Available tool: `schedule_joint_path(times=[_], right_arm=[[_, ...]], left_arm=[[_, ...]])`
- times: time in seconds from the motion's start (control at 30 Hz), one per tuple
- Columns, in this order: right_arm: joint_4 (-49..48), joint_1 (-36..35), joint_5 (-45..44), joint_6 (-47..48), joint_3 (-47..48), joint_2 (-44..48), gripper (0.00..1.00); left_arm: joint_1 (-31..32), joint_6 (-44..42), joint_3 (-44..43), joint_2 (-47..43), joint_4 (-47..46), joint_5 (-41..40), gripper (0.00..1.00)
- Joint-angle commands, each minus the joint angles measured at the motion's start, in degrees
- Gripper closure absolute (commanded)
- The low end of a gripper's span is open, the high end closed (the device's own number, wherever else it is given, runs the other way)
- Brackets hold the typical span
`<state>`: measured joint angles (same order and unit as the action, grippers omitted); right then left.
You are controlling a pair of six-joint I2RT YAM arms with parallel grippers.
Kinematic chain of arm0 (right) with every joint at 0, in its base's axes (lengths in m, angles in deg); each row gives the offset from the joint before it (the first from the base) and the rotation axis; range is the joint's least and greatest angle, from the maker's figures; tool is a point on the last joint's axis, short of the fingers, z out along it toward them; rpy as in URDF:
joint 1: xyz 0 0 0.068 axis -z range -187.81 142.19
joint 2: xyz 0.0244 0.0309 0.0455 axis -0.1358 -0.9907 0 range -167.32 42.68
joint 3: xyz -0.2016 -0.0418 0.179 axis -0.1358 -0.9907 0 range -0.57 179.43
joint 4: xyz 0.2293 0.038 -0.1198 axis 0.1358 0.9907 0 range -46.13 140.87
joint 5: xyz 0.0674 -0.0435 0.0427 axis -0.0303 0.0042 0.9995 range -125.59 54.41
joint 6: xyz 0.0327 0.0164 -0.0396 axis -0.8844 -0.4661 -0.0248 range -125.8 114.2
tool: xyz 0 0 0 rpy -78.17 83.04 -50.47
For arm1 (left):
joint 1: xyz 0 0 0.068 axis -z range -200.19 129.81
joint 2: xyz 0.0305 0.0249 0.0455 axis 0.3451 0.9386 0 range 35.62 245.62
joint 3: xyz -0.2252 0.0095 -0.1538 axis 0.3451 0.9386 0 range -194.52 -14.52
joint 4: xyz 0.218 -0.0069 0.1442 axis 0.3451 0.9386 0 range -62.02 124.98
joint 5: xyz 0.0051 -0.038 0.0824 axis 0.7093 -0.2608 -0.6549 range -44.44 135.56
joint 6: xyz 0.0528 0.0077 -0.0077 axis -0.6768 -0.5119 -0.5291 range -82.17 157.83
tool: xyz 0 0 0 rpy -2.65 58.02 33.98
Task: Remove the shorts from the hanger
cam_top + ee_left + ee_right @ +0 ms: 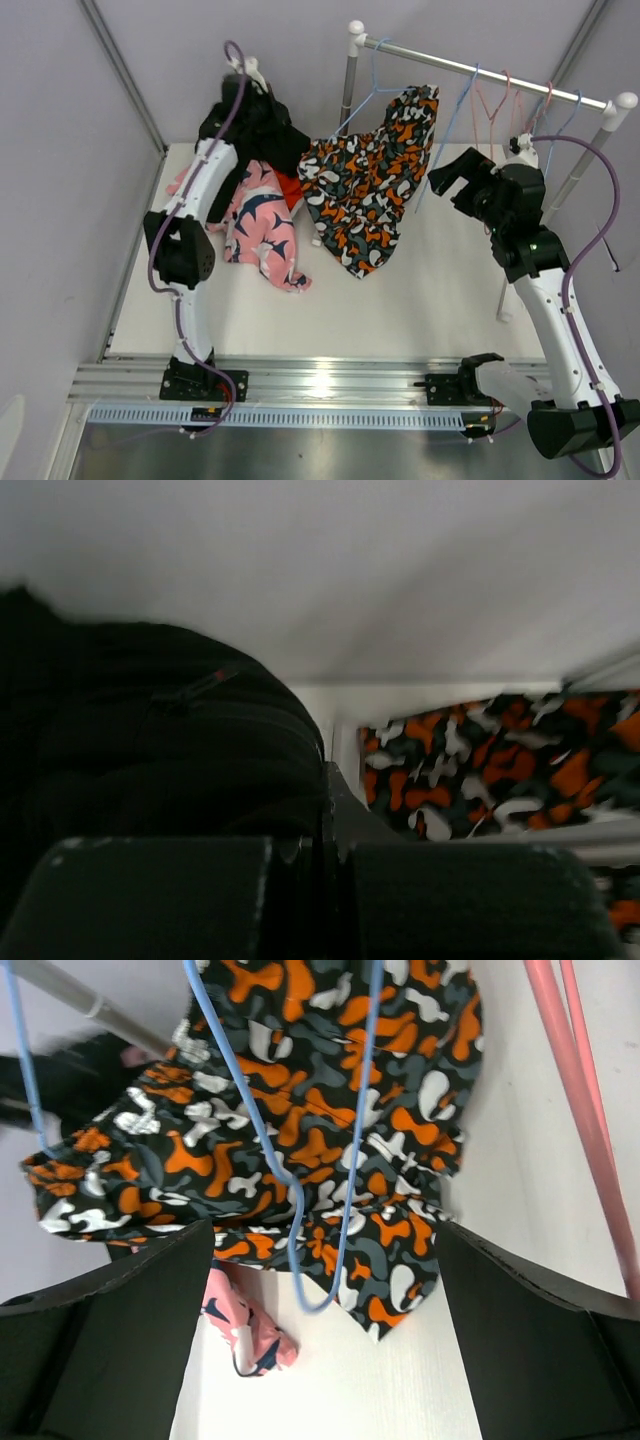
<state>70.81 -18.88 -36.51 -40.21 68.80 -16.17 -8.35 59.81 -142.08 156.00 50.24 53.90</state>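
Left arm extends to the far left corner of the white table [430,290]. The left tool [326,880] is clenched beside the black fabric shorts [170,750]; whether it grips them cannot be told. Right arm is raised at the far right edge, with the right tool [455,185] released and its jaws wide apart. The orange, black and white blotch-patterned shorts [370,185] hang from a blue wire hanger [375,90], their lower part draped on the table.

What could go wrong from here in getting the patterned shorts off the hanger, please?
1. The patterned shorts seem caught at the top on the blue hanger; a pull could drag that hanger off the rail.
2. The open right claw sits close to the pink hangers and could snag them.
3. The shut left claw sits right by the black shorts and might drag them along.
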Motion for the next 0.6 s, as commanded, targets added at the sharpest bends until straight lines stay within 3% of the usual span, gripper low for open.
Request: schedule_joint_path(times=[0.0, 0.07, 0.1, 0.13, 0.17, 0.3, 0.57], right_arm=[[-6.5, -0.3, 4.3, 0.9, 3.1, 0.1, 0.01], [-9.7, -1.2, 6.6, 1.5, 4.2, -0.1, 0.01], [-10.8, -2.6, 7.4, 2.5, 5.7, -0.6, 0.01], [-12.0, -3.6, 8.5, 3.3, 6.6, -0.9, 0.00], [-13.7, -4.7, 8.8, 3.9, 7.6, -1.3, 0.01], [-15.6, -9.7, 9.6, 6.7, 14.6, -5.5, 0.01], [-16.4, -16.7, 5.3, 8.7, 28.3, -17.4, 0.01]], left_arm=[[4.9, -1.1, 15.9, -10.8, -10.4, 3.3, 1.00], [5.7, -1.4, 19.4, -13.8, -11.4, 3.3, 0.85], [5.7, -1.7, 21.2, -14.2, -11.0, 3.8, 0.51], [5.7, -2.0, 21.0, -14.4, -8.7, 4.1, 0.35], [5.8, -2.3, 20.2, -14.7, -6.9, 3.9, 0.01], [6.9, -5.3, 20.9, -20.9, -2.8, -0.2, 0.01], [7.2, -6.7, 32.8, -42.6, 1.6, -6.0, 0.01]])
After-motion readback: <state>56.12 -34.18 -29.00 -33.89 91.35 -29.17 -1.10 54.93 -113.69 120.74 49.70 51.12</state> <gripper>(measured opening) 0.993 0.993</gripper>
